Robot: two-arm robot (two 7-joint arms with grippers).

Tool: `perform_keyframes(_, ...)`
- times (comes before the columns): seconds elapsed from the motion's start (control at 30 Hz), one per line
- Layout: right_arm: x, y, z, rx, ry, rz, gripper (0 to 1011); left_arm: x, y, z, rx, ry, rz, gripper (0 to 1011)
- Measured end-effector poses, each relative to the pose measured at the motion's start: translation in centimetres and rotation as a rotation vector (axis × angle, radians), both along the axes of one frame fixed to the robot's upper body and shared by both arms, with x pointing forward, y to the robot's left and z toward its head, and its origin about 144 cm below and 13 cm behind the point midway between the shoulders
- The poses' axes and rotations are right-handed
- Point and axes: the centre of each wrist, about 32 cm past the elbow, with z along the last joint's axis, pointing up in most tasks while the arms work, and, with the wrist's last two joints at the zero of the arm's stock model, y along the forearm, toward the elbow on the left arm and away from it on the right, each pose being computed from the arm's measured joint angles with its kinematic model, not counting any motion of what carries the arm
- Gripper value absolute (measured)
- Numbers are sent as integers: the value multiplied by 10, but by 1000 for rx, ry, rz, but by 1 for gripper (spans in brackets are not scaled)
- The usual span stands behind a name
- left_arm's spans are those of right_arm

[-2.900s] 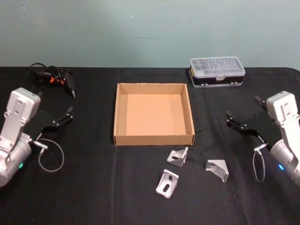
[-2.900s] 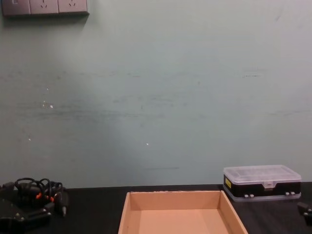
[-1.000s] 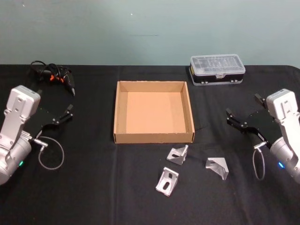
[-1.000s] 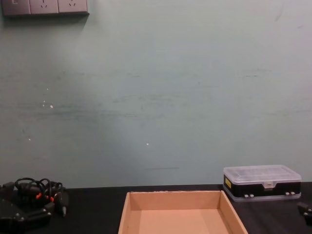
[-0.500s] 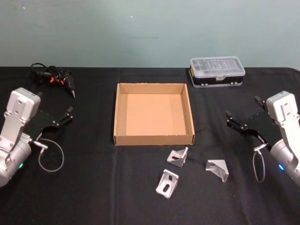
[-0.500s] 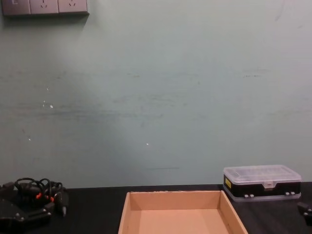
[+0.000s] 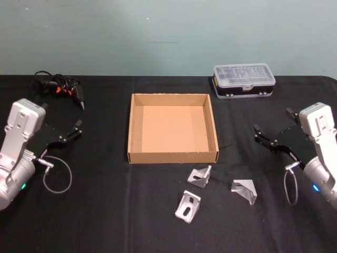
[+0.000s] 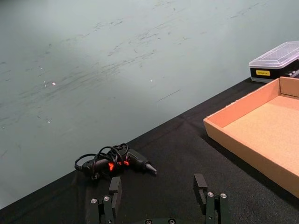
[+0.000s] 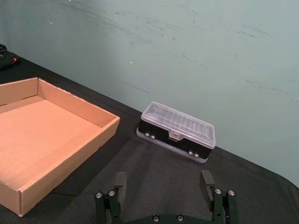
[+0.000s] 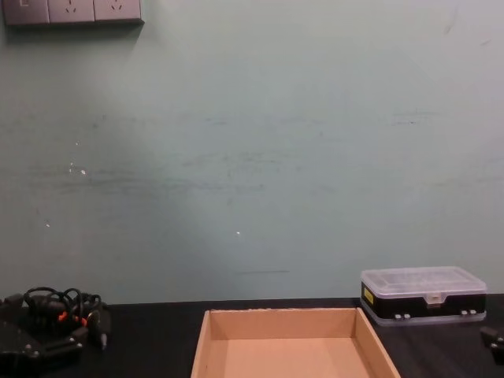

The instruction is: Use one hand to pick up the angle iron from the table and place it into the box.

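Black cloth is covering the table (image 7: 105, 221), and a plain green wall is closing off the far edge. At the middle of the tabletop the box (image 7: 172, 156) is sitting open-topped and empty, probably so a part can be lowered straight in. Three angle irons are lying between its near wall and the near edge. One (image 7: 200, 175) is just beside that wall, a second (image 7: 188, 205) is nearer the edge, and a third (image 7: 244, 190) is off to the right. All three are lying apart from one another, which looks meant to leave finger room around each.

The left gripper (image 8: 157, 184) is hovering by the left edge with its fingers (image 8: 114, 185) spread wide and holding nothing. The right gripper (image 9: 163, 182) is hovering by the right edge, equally wide and empty. Both are poised clear of the parts, seemingly ready to reach. The right one is sitting closer to the third bracket, so it seems the likelier hand.

An organiser case (image 7: 244, 80) is resting at the far edge, right of the box, and a corded tool (image 7: 60, 87) is lying toward the far left corner, both well out of the way.
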Motion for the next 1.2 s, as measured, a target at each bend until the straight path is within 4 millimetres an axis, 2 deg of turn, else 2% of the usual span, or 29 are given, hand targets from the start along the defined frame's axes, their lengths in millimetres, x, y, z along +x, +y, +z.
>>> perform_keyframes(1.2,0,0,0,0,0,0,1004,0,0,0,0,0,0,1011)
